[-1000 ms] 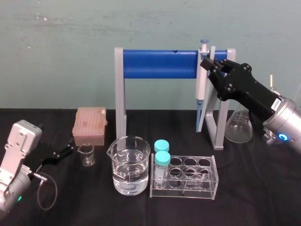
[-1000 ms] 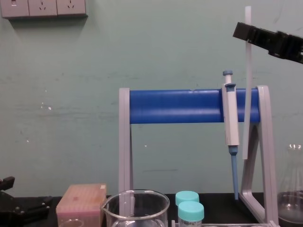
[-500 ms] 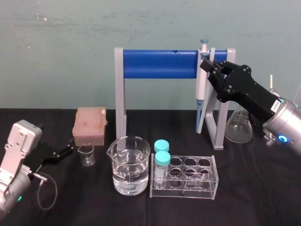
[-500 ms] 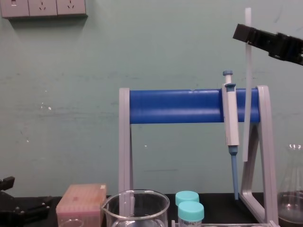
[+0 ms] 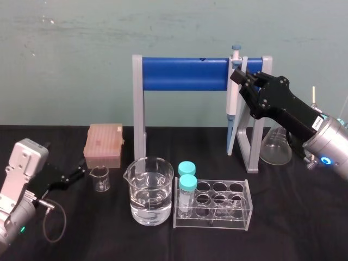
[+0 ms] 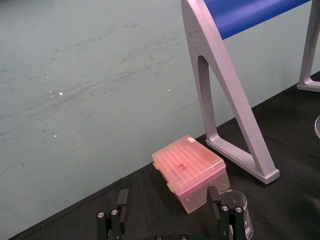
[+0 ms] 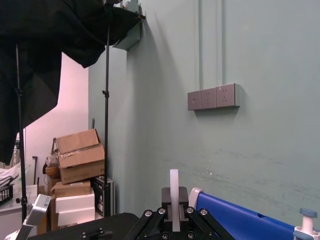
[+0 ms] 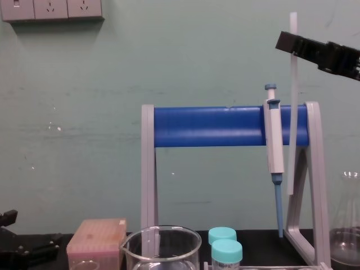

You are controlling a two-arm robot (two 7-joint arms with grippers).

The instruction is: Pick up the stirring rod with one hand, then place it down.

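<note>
1. The rack (image 5: 185, 74) stands at the back.
2. My right gripper (image 8: 289, 40) is above the rack's right end, clamped near the rod's top.
3. My left gripper (image 6: 167, 202) rests low at left, fingers apart.
4. The rod (image 8: 292, 112) hangs upright just beside the pipette (image 8: 274, 146).

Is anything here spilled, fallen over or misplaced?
Nothing looks spilled or tipped. The only unusual thing is the translucent-white stirring rod: the black right gripper holds it near its top end, so it hangs almost upright in the air beside the grey-white pipette on the blue-barred stand. The left gripper sits open, low at left.
</note>
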